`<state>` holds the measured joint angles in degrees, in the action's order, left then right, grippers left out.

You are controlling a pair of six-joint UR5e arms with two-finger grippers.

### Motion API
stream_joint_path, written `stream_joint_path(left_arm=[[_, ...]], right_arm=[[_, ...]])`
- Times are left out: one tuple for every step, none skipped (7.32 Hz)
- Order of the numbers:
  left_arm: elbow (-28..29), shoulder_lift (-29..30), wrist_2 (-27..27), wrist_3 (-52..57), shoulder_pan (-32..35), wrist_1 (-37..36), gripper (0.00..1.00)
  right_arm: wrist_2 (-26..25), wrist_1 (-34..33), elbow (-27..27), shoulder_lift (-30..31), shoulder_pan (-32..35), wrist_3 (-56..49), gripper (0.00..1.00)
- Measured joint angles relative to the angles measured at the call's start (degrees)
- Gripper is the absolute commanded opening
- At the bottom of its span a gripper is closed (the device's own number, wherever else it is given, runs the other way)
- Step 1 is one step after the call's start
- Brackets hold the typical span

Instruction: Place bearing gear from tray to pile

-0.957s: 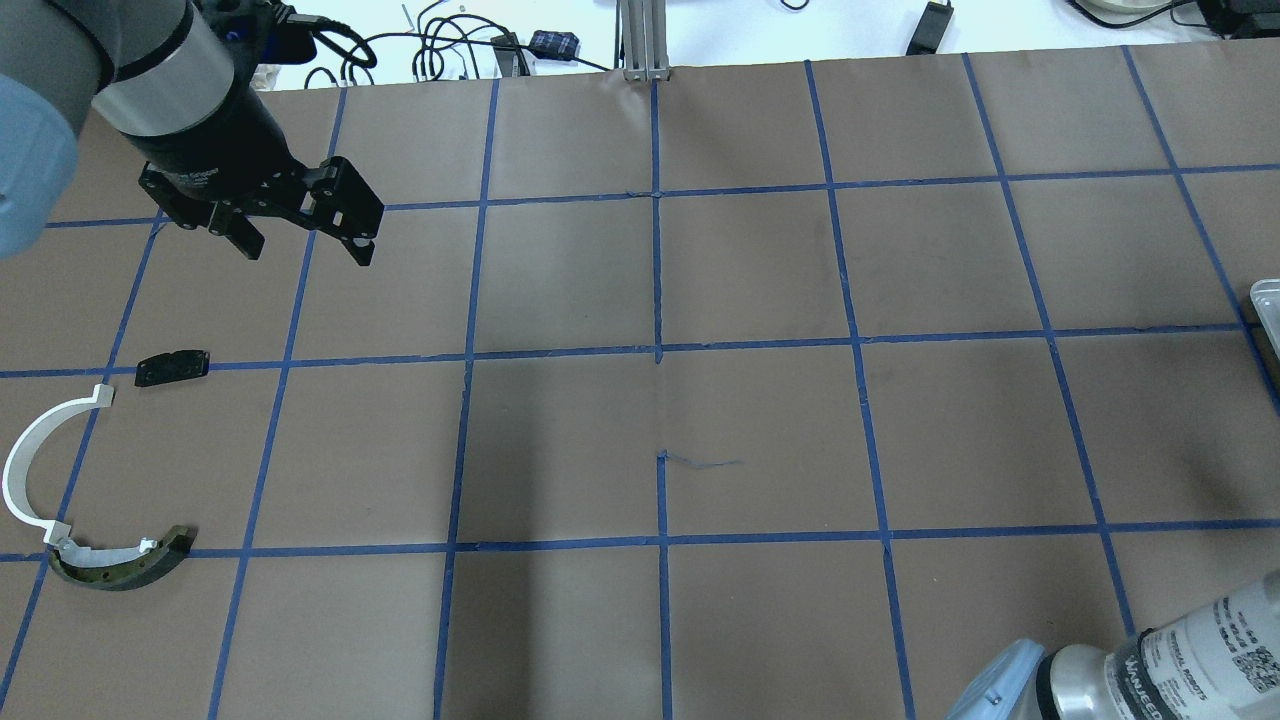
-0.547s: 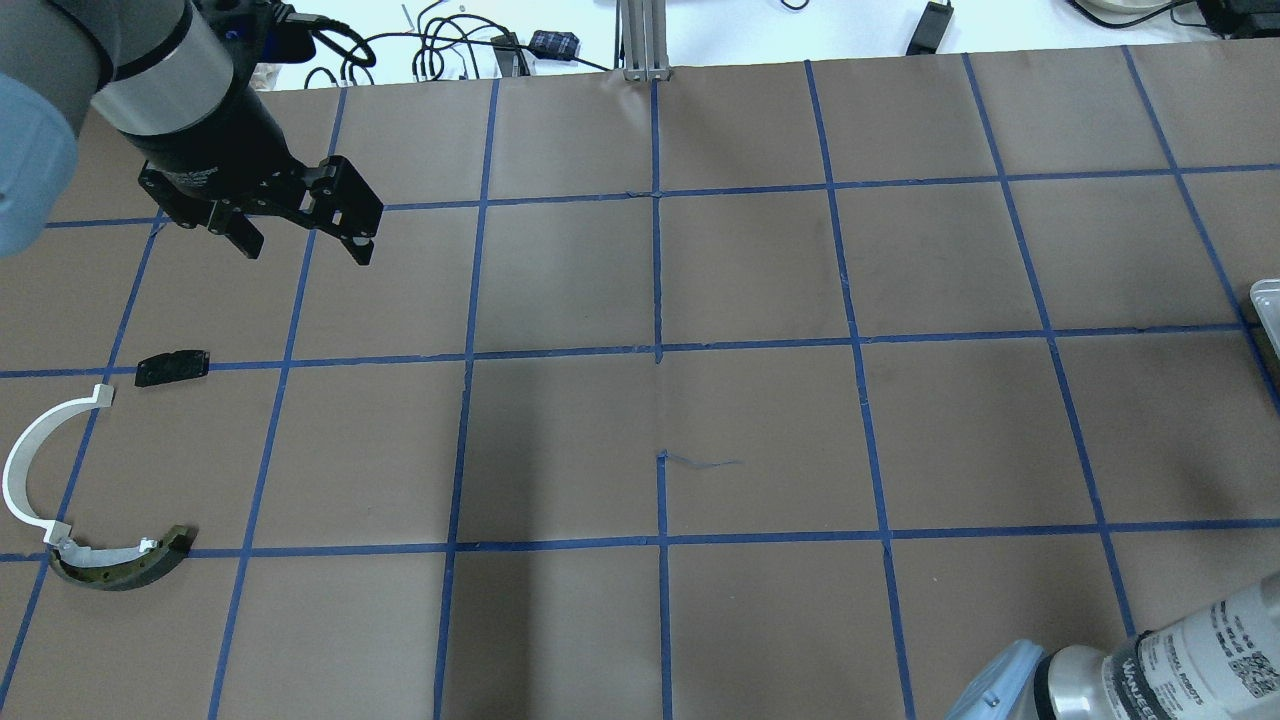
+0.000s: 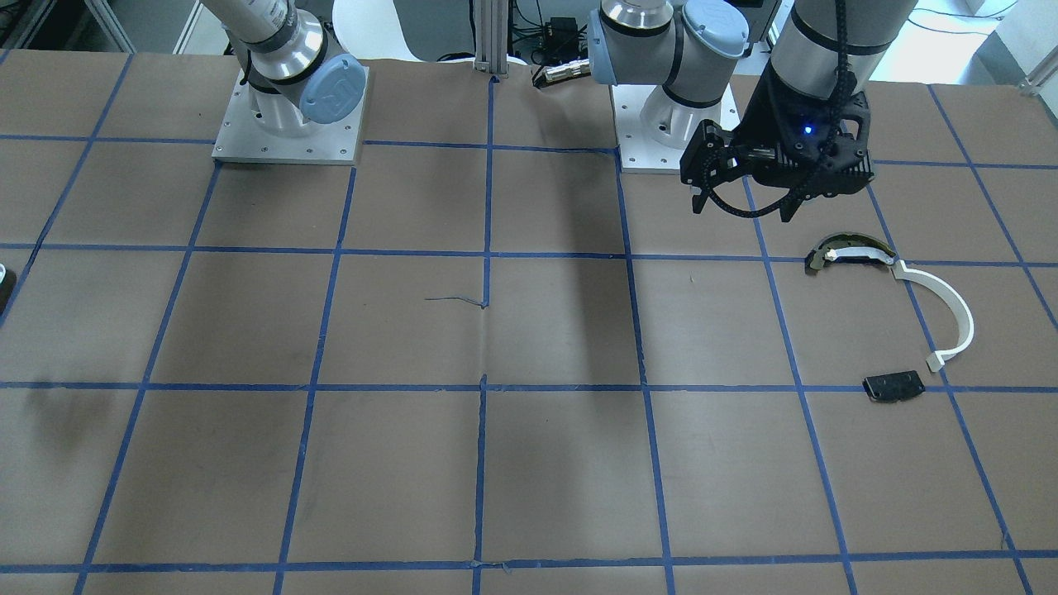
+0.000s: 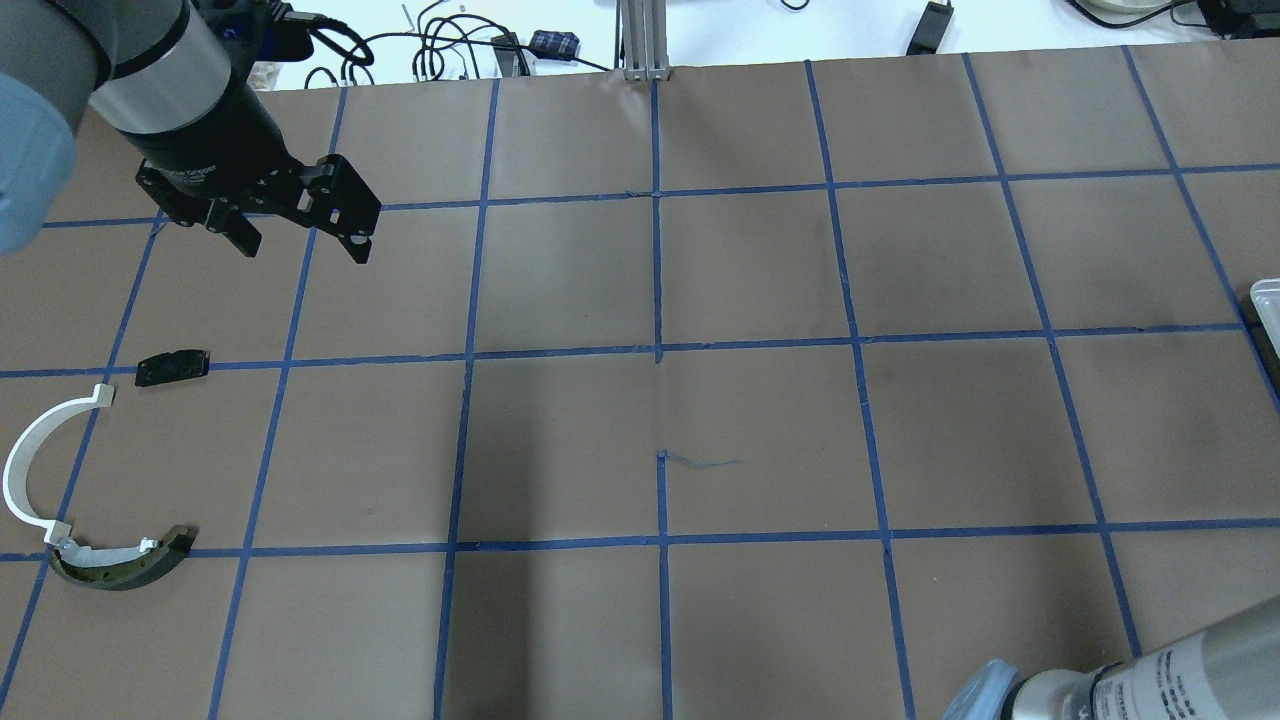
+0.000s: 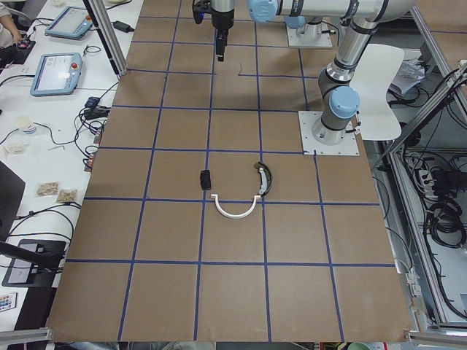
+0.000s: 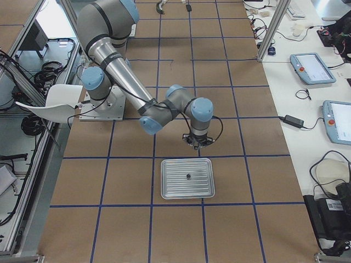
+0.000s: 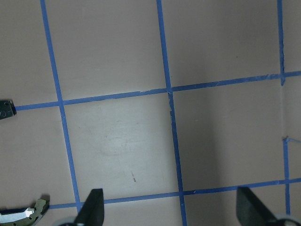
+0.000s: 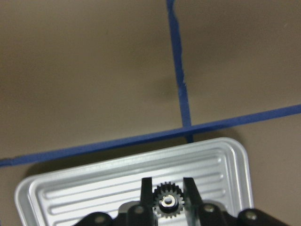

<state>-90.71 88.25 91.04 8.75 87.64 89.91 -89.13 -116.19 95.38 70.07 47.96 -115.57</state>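
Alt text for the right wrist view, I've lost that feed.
A small toothed bearing gear sits framed between the right gripper's two black fingers, over a ribbed metal tray; it is gripped. Beyond: brown table, blue tape lines.

No legible text, label, brand or number anywhere, seen from this spot.

- Pale lettering on black wrist collar [image 4: 195, 178], just behind left gripper [image 4: 305, 250], up the arm. Too small and blurred to read.
- Emblem on blue joint cap [image 3: 332, 91], at other arm's base, well apart from that gripper. Shape only, no letters made out.
- Tablet screen [image 5: 57, 73] on side bench, far from gripper. Lit panel, content cannot be resolved.
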Motion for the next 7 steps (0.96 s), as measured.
stream_joint_path(left_arm=[[0.0, 0.0, 0.0, 0.0, 0.0, 0.0, 1.0], [0.0, 0.1, 0.0, 0.0, 0.0, -0.1, 1.0], [0.0, 0.1, 0.0, 0.0, -0.1, -0.1, 1.0], [0.1, 0.1, 0.0, 0.0, -0.1, -0.1, 1.0], [0.1, 0.1, -0.1, 0.0, -0.1, -0.2, 1.0], [0.1, 0.1, -0.1, 0.0, -0.1, -0.2, 1.0], [0.1, 0.1, -0.1, 0.0, -0.1, -0.3, 1.0]], right_arm=[[0.4, 3.3, 0.1, 2.0, 5.4, 13.2, 0.0], [1.1, 4.9, 0.2, 3.1, 11.8, 26.8, 0.0], [1.9, 5.4, 0.2, 3.7, 18.0, 41.3, 0.0], [2.7, 5.3, 0.2, 3.7, 25.5, 59.3, 0.0], [3.1, 5.2, 0.3, 3.4, 33.4, 75.8, 0.0], [4.2, 5.2, 0.4, 2.7, 40.4, 90.6, 0.0], [6.2, 4.0, 0.6, 1.3, 46.5, 104.2, 0.0]])
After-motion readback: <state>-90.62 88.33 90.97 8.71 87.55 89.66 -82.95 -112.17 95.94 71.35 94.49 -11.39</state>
